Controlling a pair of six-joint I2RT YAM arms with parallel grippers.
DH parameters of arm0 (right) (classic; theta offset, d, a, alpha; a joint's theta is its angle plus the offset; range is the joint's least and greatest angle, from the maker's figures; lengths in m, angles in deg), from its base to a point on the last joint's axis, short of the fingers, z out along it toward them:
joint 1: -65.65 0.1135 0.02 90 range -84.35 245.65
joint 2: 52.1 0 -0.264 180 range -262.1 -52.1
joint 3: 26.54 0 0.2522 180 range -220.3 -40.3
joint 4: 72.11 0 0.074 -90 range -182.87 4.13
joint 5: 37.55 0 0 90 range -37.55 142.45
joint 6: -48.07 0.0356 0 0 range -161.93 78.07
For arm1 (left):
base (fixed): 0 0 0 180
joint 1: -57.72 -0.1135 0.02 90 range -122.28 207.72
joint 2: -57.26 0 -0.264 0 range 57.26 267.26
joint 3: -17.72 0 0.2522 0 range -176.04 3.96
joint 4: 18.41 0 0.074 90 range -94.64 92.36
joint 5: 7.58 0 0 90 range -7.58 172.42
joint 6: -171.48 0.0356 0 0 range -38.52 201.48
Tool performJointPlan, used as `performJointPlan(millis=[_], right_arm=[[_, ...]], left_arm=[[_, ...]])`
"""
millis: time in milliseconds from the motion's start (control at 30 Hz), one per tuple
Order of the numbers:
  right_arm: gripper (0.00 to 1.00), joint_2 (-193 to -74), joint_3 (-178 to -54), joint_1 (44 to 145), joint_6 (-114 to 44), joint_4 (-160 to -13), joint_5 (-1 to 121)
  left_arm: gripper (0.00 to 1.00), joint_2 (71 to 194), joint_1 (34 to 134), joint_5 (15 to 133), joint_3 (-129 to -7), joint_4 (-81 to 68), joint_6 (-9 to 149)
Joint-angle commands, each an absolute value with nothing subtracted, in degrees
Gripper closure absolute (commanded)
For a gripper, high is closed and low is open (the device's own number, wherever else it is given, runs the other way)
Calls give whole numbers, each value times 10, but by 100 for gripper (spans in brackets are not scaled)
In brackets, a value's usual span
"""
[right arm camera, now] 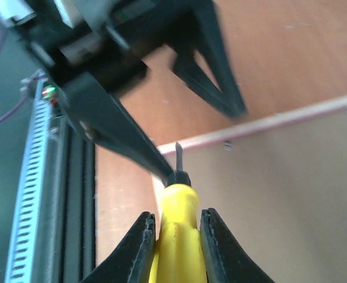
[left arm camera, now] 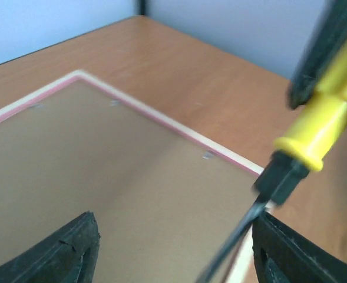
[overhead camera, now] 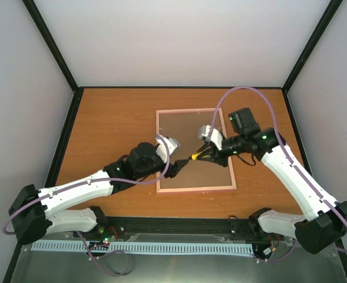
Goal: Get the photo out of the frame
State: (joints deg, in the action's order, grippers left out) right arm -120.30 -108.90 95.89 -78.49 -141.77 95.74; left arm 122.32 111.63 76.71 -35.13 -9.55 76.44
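Observation:
The pink frame [overhead camera: 195,188] lies face down in the middle of the table, its brown backing board [overhead camera: 191,127] facing up. The photo is hidden under the board. My right gripper [overhead camera: 205,154] is shut on a yellow-handled screwdriver [overhead camera: 195,157], whose dark blade points toward the frame's left edge. The right wrist view shows the handle [right arm camera: 178,218] clamped between the fingers of my right gripper [right arm camera: 178,227]. My left gripper [overhead camera: 176,165] is open and empty high above the board near that edge. In the left wrist view [left arm camera: 173,247] the screwdriver [left arm camera: 320,127] slants down beside its right finger.
Small metal tabs [left arm camera: 208,155] sit along the frame's rim [left arm camera: 161,121] and hold the board [left arm camera: 102,177]; one tab [right arm camera: 227,144] lies near the blade tip. The left arm's black fingers [right arm camera: 120,127] sit apart on either side of the blade. Black enclosure rails border the table.

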Motion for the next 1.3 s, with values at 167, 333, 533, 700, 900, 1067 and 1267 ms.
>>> performJointPlan(millis=[167, 333, 533, 700, 900, 1067, 1267], right_arm=[[97, -1185, -970, 835, -709, -1290, 1027], [97, -1189, -922, 834, -682, -1224, 1057], [97, -1173, -898, 833, -688, -1211, 1030], [97, -1165, -897, 834, -691, -1217, 1033], [97, -1160, -896, 834, -696, -1223, 1035], [97, -1159, -899, 834, -698, -1224, 1032], [97, -1155, -898, 834, -698, -1223, 1027]], left_arm=[[57, 1190, 1107, 1039, -386, 143, 348], [53, 1214, 1107, 1027, -369, 214, 238], [41, 1231, 1107, 977, -323, 193, 248], [50, 1290, 1107, 949, -331, 185, 272], [50, 1342, 1107, 962, -353, 192, 254], [54, 1367, 1107, 963, -357, 175, 254], [60, 1402, 1107, 946, -363, 158, 277]])
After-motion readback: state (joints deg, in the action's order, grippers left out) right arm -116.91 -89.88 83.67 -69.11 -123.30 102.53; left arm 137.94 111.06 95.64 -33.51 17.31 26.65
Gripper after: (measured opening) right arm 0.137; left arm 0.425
